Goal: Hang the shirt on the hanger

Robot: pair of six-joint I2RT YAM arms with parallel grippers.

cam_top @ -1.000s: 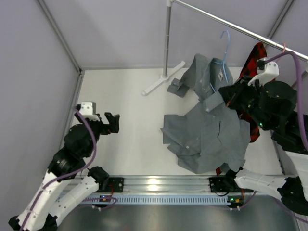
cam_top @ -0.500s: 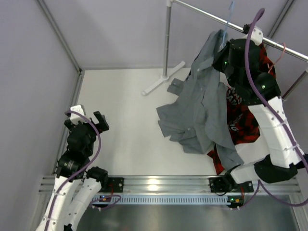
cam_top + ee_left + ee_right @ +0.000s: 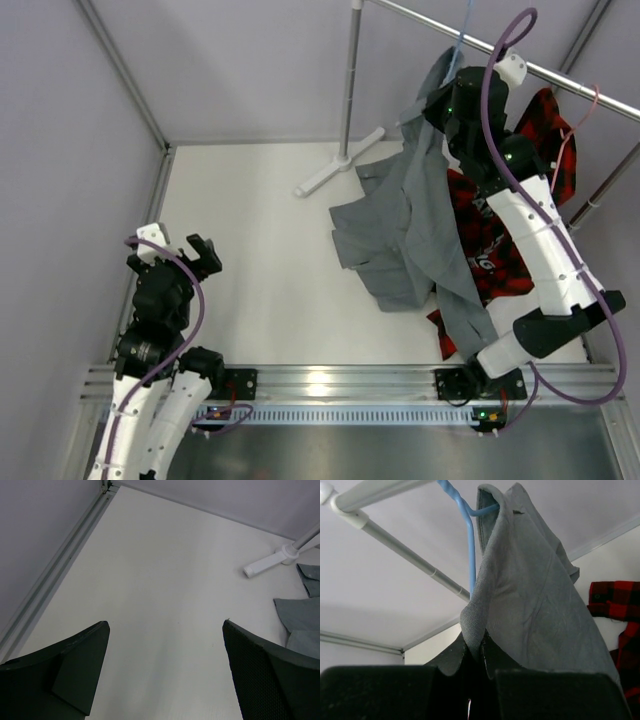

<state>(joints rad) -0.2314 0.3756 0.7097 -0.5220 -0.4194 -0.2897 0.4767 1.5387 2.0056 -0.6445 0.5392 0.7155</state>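
The grey-green shirt (image 3: 405, 235) hangs up at the rail, its lower part trailing onto the table. In the right wrist view the shirt (image 3: 535, 595) drapes over the light-blue hanger (image 3: 471, 545), whose hook rises to the rail (image 3: 380, 495). My right gripper (image 3: 475, 647) is shut on a fold of the shirt just below the hanger wire. From above, the right gripper (image 3: 447, 105) sits high by the thin blue hanger (image 3: 463, 30). My left gripper (image 3: 170, 258) stands open and holds nothing, low at the left, far from the shirt; the left gripper (image 3: 165, 625) has only bare table between its fingers.
A red-and-black plaid shirt (image 3: 500, 235) hangs from a pink hanger (image 3: 575, 110) just right of the grey one. The rack's upright pole (image 3: 350, 80) and foot (image 3: 335, 172) stand at the back. The foot (image 3: 272, 562) and a shirt edge (image 3: 302, 622) show in the left wrist view.
My right arm has moved the shirt across to the rail, hanger with it. The left arm has drawn back toward the near left.
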